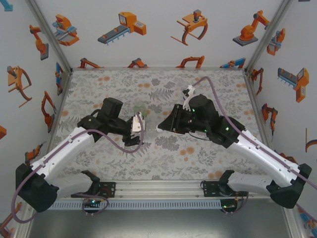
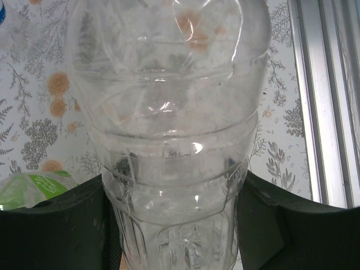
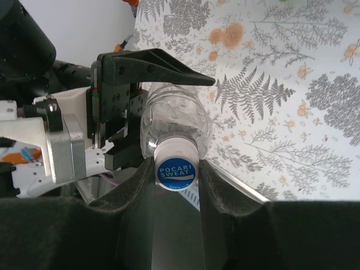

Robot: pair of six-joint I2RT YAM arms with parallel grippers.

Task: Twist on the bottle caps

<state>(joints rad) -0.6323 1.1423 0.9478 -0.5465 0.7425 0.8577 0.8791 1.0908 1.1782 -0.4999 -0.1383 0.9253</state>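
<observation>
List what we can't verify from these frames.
- Top external: clear bottle mostly hidden between left claw and right claw.
- Right wrist: cap threads covered by the cap itself; how far screwed on, unclear.
- Left wrist: green bottle cut off by frame edge and left claw.

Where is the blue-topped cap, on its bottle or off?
On: the cap sits on the clear bottle, in the right pincer. Tightness: cannot tell.

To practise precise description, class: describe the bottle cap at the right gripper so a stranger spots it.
Over the middle of the floral table, the left gripper holds a clear bottle. On its neck, pinched by the right gripper, sits the cap: white-sided, blue top printed POCARI SWEAT.
</observation>
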